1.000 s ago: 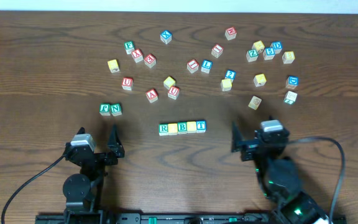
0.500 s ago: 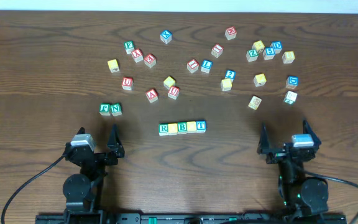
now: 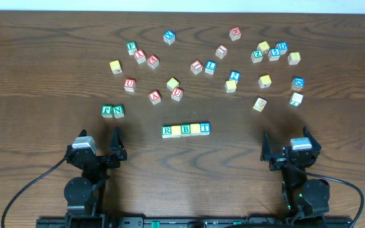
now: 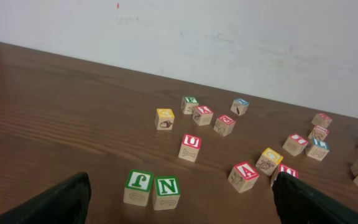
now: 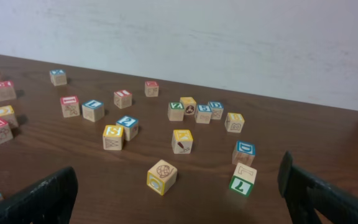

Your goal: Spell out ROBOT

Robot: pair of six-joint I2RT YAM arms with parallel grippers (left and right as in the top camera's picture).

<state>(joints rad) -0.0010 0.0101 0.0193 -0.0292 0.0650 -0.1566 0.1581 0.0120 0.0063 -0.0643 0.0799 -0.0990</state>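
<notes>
Five letter cubes stand in a touching row at the table's middle in the overhead view: green-bordered R (image 3: 167,131), a yellow-faced cube (image 3: 177,130), green-bordered B (image 3: 185,130), a second yellow-faced cube (image 3: 195,129) and blue-bordered T (image 3: 204,128). My left gripper (image 3: 99,135) rests near the front edge, left of the row, open and empty. My right gripper (image 3: 287,138) rests to the right of the row, also open and empty. Both stand well apart from the row. In the wrist views only the dark fingers (image 4: 58,202) (image 5: 42,199) show at the bottom corners.
Green J and N cubes (image 3: 113,111) sit side by side just ahead of the left gripper. Several red, blue, green and yellow letter cubes lie scattered across the back of the table. A yellow cube (image 5: 162,177) and a green 7 cube (image 5: 243,179) lie ahead of the right gripper.
The right arm has swung away from the row, to the right and back toward the front edge. The left arm and all the cubes have stayed put.
</notes>
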